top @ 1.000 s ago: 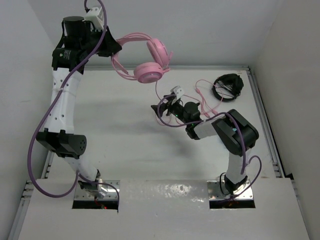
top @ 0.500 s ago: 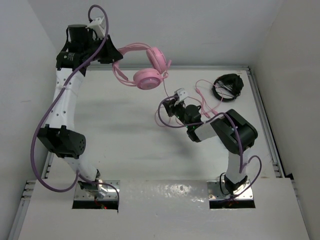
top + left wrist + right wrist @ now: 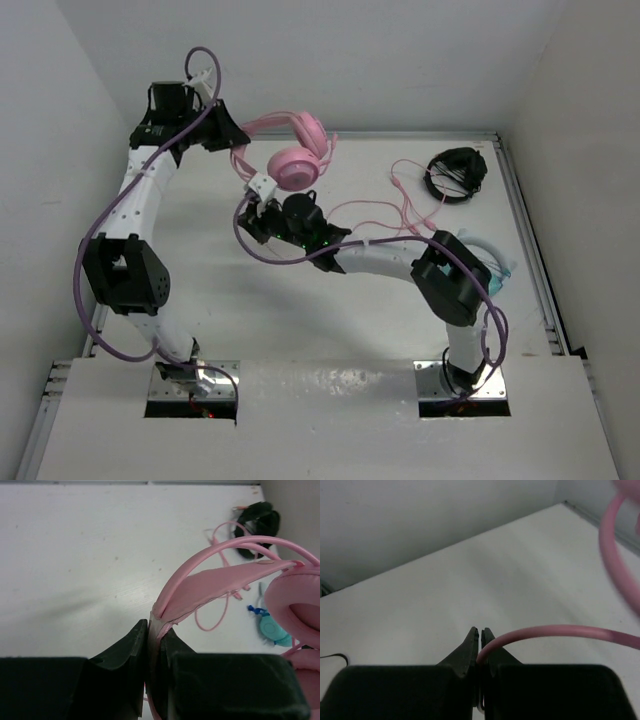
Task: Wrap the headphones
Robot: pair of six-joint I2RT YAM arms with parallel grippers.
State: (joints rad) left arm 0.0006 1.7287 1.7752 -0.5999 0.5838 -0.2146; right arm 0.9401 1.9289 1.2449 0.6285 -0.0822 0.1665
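The pink headphones [image 3: 296, 163] hang in the air at the back of the table. My left gripper [image 3: 232, 140] is shut on their thin headband [image 3: 215, 580], and both round earcups show at the right edge of the left wrist view. The long pink cable [image 3: 400, 195] trails from the headphones over the table in loose loops. My right gripper [image 3: 250, 218] sits just below the earcups, to their left, stretched far leftward. In the right wrist view it [image 3: 480, 632] is shut on the pink cable [image 3: 555, 631], which arcs off to the right.
Black headphones with a coiled cable [image 3: 456, 173] lie at the back right corner. A teal object [image 3: 495, 270] lies by the right arm's elbow. White walls close in the table on the left, back and right.
The right arm swung left across the table, and its gripper went from open to shut on the pink cable. The left arm shifted the hanging headphones slightly right and down.
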